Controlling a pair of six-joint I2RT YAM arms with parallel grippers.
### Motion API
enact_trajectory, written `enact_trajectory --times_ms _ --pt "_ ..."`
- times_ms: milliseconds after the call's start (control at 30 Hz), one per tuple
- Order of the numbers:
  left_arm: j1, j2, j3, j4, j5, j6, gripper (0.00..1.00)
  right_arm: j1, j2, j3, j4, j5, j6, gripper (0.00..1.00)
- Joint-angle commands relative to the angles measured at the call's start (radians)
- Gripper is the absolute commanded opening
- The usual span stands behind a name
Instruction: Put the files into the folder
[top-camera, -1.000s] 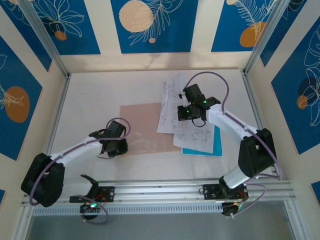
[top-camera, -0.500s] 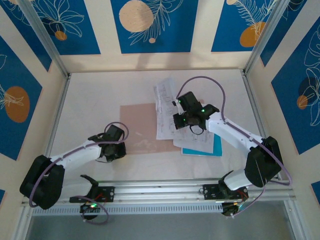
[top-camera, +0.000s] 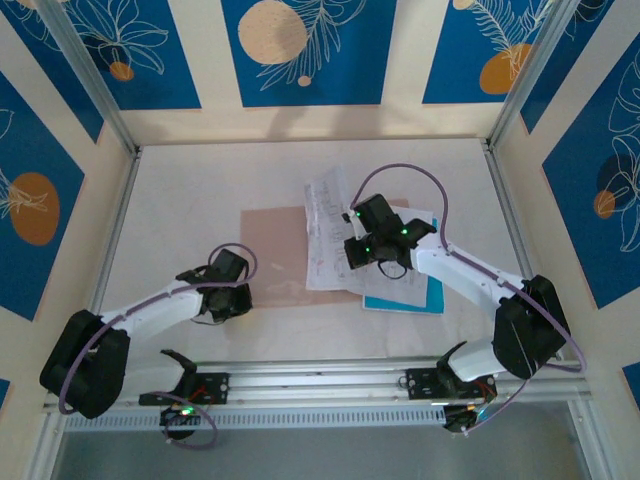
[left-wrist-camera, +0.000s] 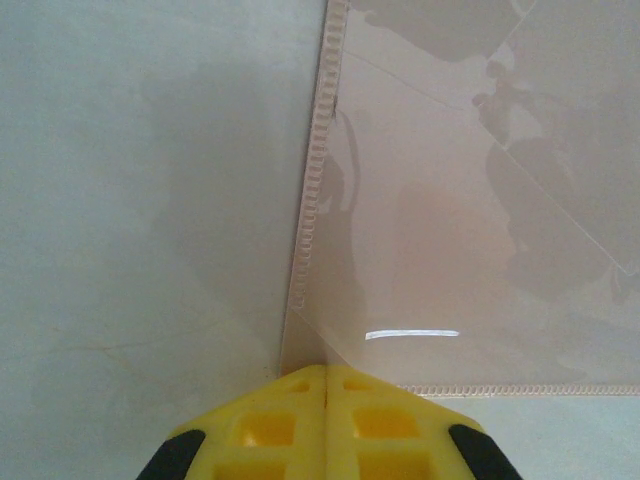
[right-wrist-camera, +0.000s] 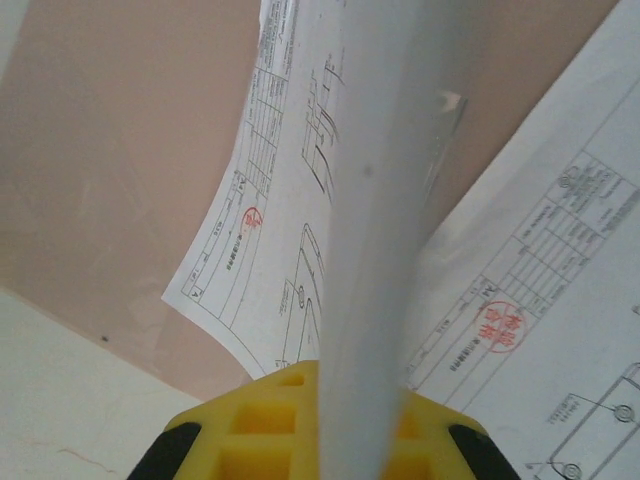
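White counter (top-camera: 200, 180) inside a frame with blue patterned walls. Thin flat pinkish-tan card folder (top-camera: 268, 248) lies flat mid-counter, left of centre. In the left wrist view the folder (left-wrist-camera: 450, 200) looks glossy, with a ribbed strip along its left and near edges.

Loose white paper files (top-camera: 325, 230) printed with black line diagrams and text lie over the folder's right half. The top one is skewed, with its left part over the folder's middle. The others are stacked on a plain cyan sheet (top-camera: 432, 294), whose near-right corner shows from under them.

Right gripper (top-camera: 357, 250) is over the files, closed tight on one white sheet. In the right wrist view that sheet (right-wrist-camera: 370, 200) runs edge-on up from between the yellow fingers (right-wrist-camera: 250, 425), curled. More printed sheets with red stamps lie below it, over the folder (right-wrist-camera: 100, 150).

Left gripper (top-camera: 232, 297) is at the folder's near-left corner. Fingers pressed fully together (left-wrist-camera: 325, 372), tips touching that corner. Can't tell if the corner is pinched.
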Motion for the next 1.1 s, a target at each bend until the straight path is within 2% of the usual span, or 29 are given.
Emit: enact_trajectory --times_ms 0,400,733,1067 --pt "0.015 0.010 -0.002 -0.004 -0.028 -0.003 0.00 -0.024 -0.016 -0.024 0.048 -0.115 0.020 0.00" --pt "0.056 0.000 0.001 0.011 0.009 0.021 0.00 -0.116 0.134 -0.030 0.170 -0.353 0.077 0.00" --pt "0.087 -0.037 -0.022 0.003 0.020 0.025 0.00 -0.117 0.274 -0.004 0.281 -0.434 0.139 0.00" --pt "0.187 -0.097 -0.039 -0.023 0.092 0.061 0.00 -0.099 0.380 0.037 0.344 -0.485 0.167 0.00"
